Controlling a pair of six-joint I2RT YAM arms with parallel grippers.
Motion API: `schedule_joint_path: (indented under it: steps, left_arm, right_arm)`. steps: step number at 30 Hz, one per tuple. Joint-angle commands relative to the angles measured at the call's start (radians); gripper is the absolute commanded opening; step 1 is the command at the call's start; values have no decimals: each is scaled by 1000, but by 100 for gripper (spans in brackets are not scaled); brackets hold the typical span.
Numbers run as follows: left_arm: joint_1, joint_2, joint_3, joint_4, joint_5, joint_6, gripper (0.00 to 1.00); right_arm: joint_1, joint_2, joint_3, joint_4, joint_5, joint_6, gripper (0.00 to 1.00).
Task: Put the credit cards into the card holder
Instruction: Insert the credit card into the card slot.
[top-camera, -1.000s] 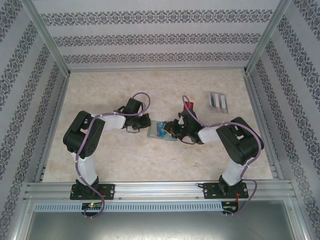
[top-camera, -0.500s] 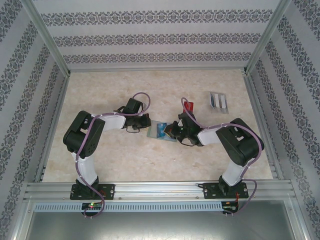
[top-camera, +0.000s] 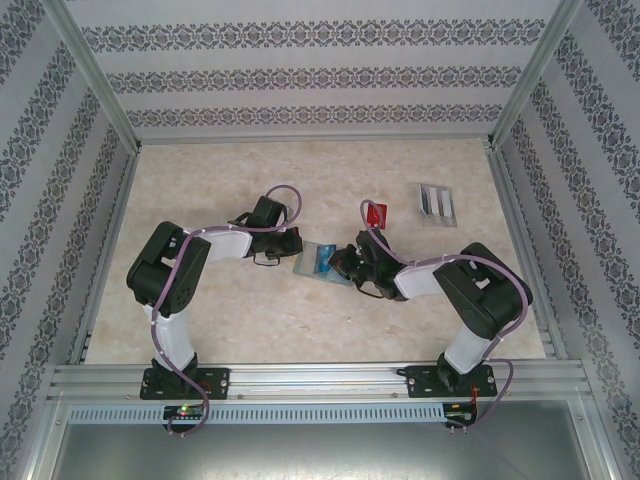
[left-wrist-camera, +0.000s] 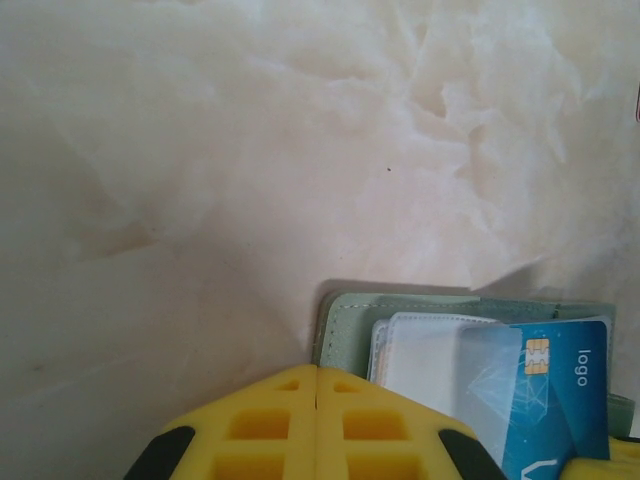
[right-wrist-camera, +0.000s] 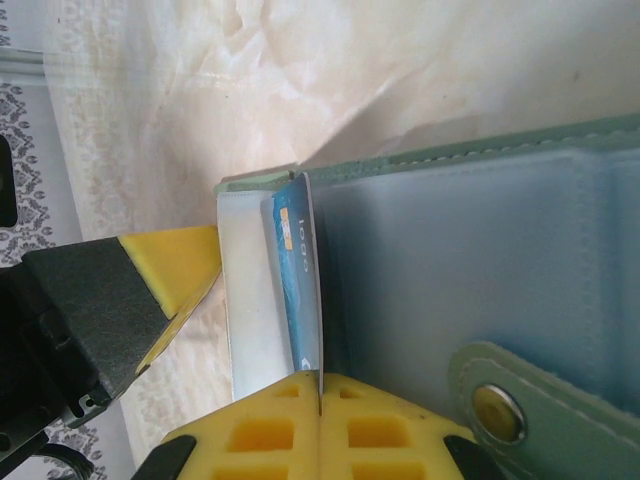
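Note:
The grey-green card holder (top-camera: 312, 262) lies open at mid-table between the two arms. A blue credit card (right-wrist-camera: 298, 285) stands on edge in one of its clear pockets, and my right gripper (right-wrist-camera: 320, 376) is shut on that card's near edge. In the left wrist view the same blue card (left-wrist-camera: 560, 395) lies across the holder (left-wrist-camera: 350, 318). My left gripper (left-wrist-camera: 317, 368) is shut with nothing in it, its tips at the holder's left corner. A red credit card (top-camera: 376, 213) lies on the table behind the right gripper (top-camera: 345, 266).
A clear slotted stand (top-camera: 436, 203) sits at the back right. The holder's snap tab (right-wrist-camera: 497, 412) lies just right of my right fingers. Metal frame rails (top-camera: 110, 230) edge the marble table on both sides.
The right gripper has closed on the blue card and shifted slightly left and nearer at the holder. The red card behind it shows more. The left arm has not moved.

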Motion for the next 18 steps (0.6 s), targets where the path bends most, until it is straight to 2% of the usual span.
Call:
schedule_joint_path:
  steps: [1,15,18]
  left_arm:
    - [-38,55,-20,-46,27,-8,0]
    - [-38,63,-19,-39,34,-13,0]
    - [-39,63,-20,-40,33,-13,0]
  right_arm:
    - [13,-8,-27,-59,73,5,10]
    - [67,79,50,-30,85,51,16]
    - [72,100,75,-29,60,41,24]
